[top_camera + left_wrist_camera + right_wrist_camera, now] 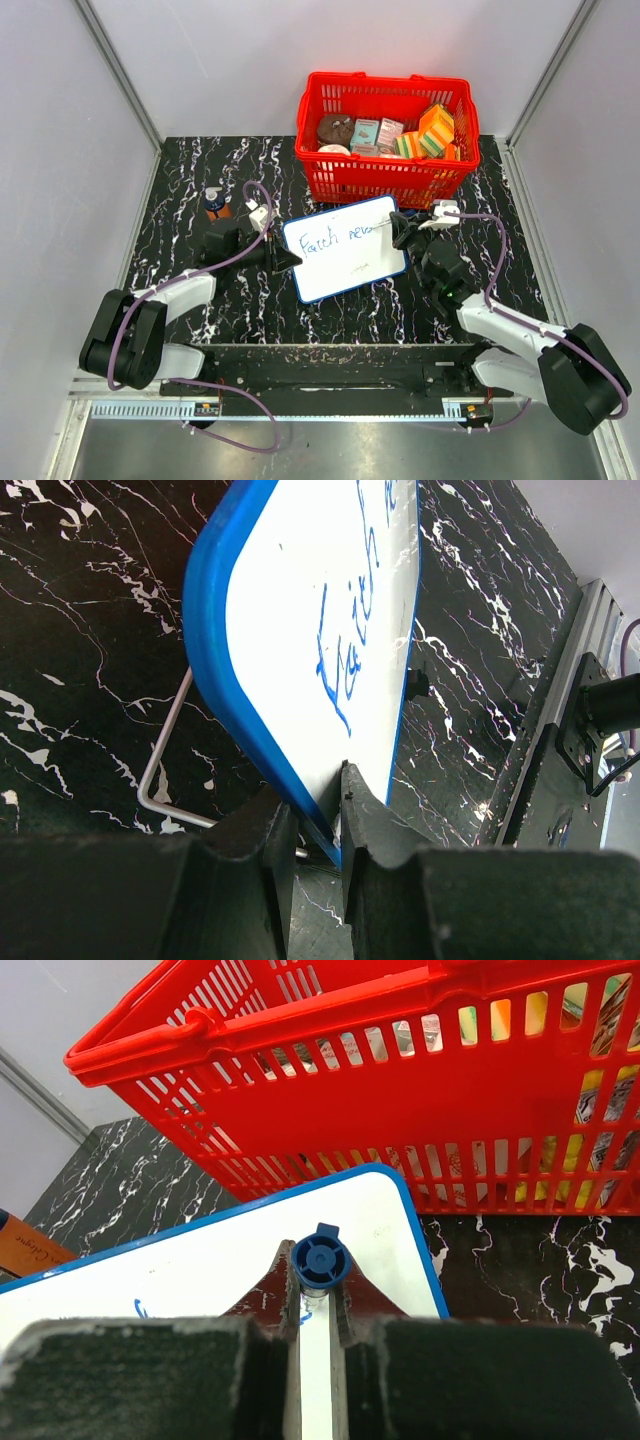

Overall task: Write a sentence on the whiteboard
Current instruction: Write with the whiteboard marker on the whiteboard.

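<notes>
The left gripper is closed nearly all the way on the blue frame of the whiteboard, one jaw behind the rim and one in front, close to a rounded corner; the board is tilted up off the table, and a bent wire leg shows behind it, its upper end hidden by the board; the right gripper is pinched tight round a marker, and from the wrist only the marker's blue butt end shows, the tip hidden below the fingers; from above, the marker reaches left from that gripper over the board's upper right part; the whiteboard lies mid-table between the two arms, just in front of a red basket; the sentence in blue reads "Faith" and then a few letters too small to read surely; the basket holds coloured boxes, partly hidden by its slatted wall; a small blue-topped object stands at the far left, too small to identify
</notes>
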{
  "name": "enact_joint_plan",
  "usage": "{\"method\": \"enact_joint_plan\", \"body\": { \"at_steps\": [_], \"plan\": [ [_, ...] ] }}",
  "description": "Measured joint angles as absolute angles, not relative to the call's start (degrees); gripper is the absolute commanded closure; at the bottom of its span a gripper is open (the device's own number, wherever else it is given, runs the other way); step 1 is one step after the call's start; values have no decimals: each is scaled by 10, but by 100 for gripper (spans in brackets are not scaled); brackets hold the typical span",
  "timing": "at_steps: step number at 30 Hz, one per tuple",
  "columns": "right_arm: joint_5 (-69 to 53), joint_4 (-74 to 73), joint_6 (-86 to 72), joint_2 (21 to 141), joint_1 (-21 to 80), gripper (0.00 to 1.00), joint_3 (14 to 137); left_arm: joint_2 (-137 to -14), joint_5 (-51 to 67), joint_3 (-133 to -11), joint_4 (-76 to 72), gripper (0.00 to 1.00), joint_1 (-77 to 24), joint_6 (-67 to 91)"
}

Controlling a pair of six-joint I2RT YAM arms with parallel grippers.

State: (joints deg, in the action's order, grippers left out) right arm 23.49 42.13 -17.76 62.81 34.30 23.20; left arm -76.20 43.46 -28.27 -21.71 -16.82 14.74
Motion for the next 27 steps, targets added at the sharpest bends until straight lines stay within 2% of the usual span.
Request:
{"method": "enact_joint_plan", "body": {
  "at_steps": [11, 27],
  "plan": [
    [210, 421, -178, 592, 342, 100, 224, -762, 435, -283, -217, 100, -168, 147],
    [201, 452, -180, 643, 342, 100, 223, -762, 435, -283, -215, 100, -168, 148]
  ]
}}
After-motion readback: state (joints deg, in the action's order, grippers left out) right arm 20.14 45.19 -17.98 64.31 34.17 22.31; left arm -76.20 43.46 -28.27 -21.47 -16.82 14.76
